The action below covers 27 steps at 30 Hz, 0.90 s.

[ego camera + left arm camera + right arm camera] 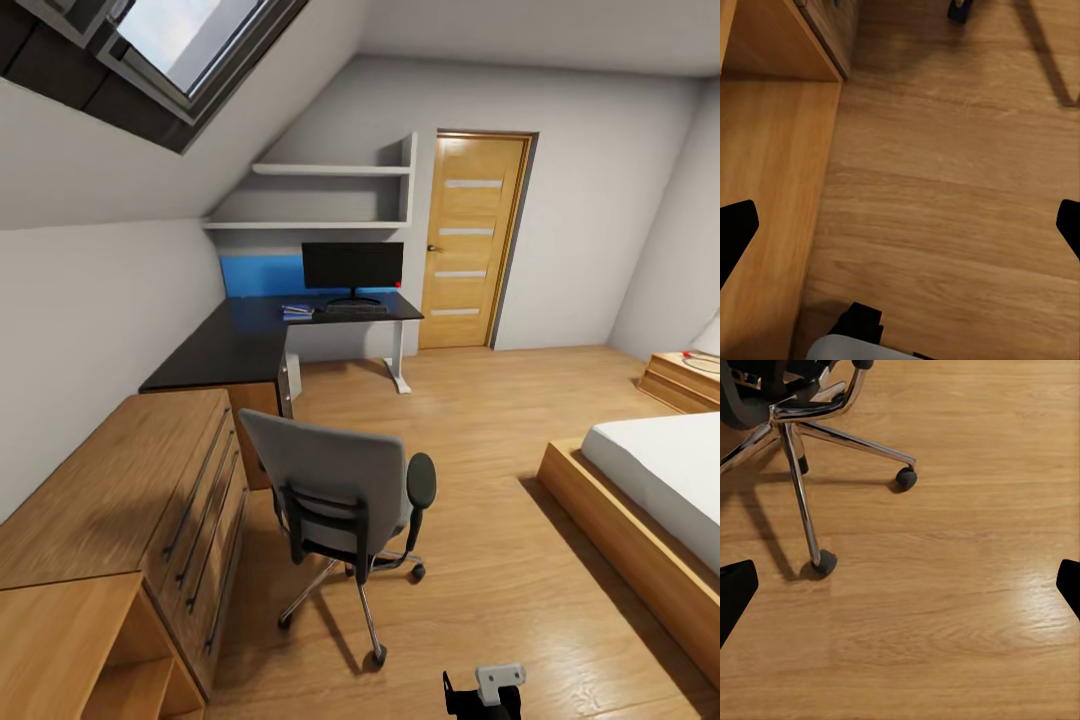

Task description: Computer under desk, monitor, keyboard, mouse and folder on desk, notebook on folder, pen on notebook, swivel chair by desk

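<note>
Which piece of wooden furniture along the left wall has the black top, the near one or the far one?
The far one, the desk, has the black top and carries the monitor. The nearer dresser is all light wood with long bar handles.

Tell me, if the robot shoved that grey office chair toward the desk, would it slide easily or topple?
The swivel chair would probably roll readily: its chrome star base rides on castors over smooth wooden floor. A push high on its tall back might tilt it or spin the seat, so a low push seems safer.
</note>
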Motion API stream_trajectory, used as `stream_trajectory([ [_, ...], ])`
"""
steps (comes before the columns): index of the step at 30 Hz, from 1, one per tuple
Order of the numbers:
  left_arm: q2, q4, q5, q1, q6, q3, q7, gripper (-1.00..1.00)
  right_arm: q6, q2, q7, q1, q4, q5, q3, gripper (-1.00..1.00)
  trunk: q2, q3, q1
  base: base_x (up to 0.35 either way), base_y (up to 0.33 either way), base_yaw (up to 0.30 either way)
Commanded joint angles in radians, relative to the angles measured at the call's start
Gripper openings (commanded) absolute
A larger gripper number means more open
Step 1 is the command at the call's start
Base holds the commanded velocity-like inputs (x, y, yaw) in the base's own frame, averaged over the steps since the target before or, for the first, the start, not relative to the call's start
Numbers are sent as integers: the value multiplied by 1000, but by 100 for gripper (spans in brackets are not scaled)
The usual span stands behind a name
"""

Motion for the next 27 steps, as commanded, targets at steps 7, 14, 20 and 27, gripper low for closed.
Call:
stream_trajectory([
  [7,0,0,10,-1,-7,-10,5,100,-4,-1,0,-1,2,-10,8,100,-50,-23,27,0,0,0],
  [14,-1,0,10,-1,-5,-10,5,100,-4,-1,3,-1,-1,-15,7,100,-99,-45,54,0,0,0],
  [20,-9,-2,7,0,1,-9,5,100,7,0,0,-1,-32,-27,-2,100,-141,-64,77,0,0,0],
  [27,-14,-4,7,-9,46,-8,5,100,153,2,-3,-2,-165,-96,-14,100,-190,-86,104,0,0,0],
])
